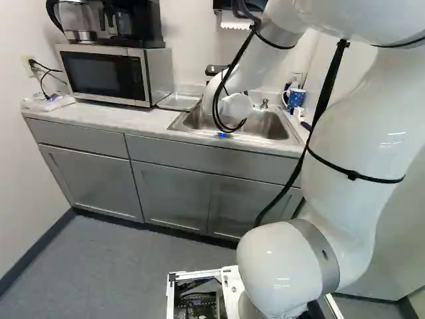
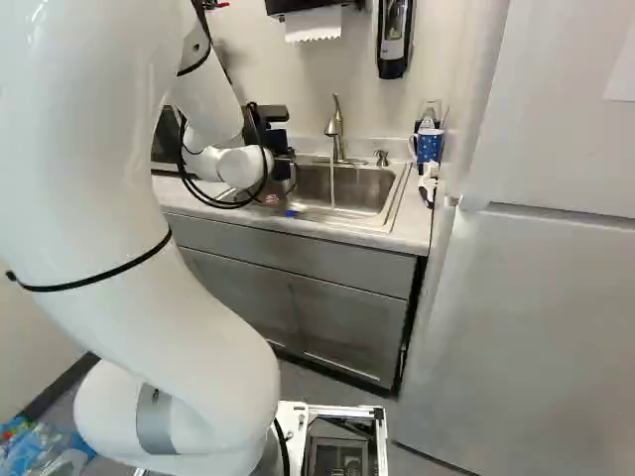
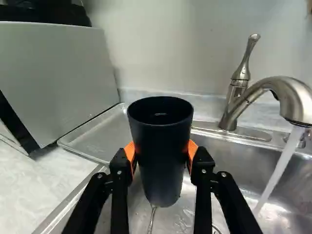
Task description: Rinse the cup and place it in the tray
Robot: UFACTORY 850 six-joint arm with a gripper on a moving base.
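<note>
In the right base view my gripper (image 2: pixel 282 167) is partly hidden behind the wrist, at the sink's left part. The wrist view shows the gripper (image 3: pixel 161 155) shut on a dark cup (image 3: pixel 162 178), an orange pad pressing each side. The cup stands upright with its open rim up, above the near corner of the sink (image 3: pixel 239 158). Beyond it, between microwave and sink, lies a shallow metal tray (image 3: pixel 92 139), its inside bare where visible. Water (image 3: pixel 280 170) runs from the faucet (image 3: pixel 287 95) into the basin, apart from the cup.
The microwave (image 1: pixel 106 74) stands on the counter (image 1: pixel 99 118) left of the tray, with coffee gear above it. A blue patterned mug (image 2: pixel 429 146) is at the sink's far right corner. A refrigerator (image 2: pixel 526 297) rises to the right. Cabinets (image 1: pixel 172 189) front the counter.
</note>
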